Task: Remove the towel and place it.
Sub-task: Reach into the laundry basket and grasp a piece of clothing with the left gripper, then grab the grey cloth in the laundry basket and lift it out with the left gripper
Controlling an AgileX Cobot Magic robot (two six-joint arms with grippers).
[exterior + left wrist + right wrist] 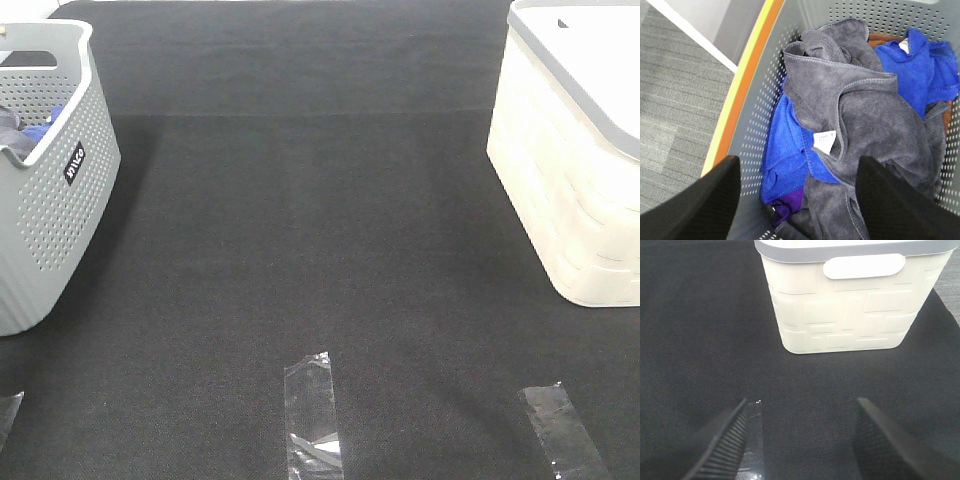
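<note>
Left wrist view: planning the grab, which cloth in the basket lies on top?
The slate-grey towel, with its stitched hem, draped over the bright blue cloth.

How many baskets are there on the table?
2. The grey basket stands at the left edge of the black mat. The cream basket stands at the right edge. Both are cut off by the high view, so others could be out of sight.

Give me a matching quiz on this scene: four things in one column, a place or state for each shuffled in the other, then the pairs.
1 towel
2 grey basket
3 cream basket
4 clear tape

A stuck flat on the black mat
B at the mat's right side
C crumpled in a basket
D at the mat's left side

Pairs: 1-C, 2-D, 3-B, 4-A
</note>
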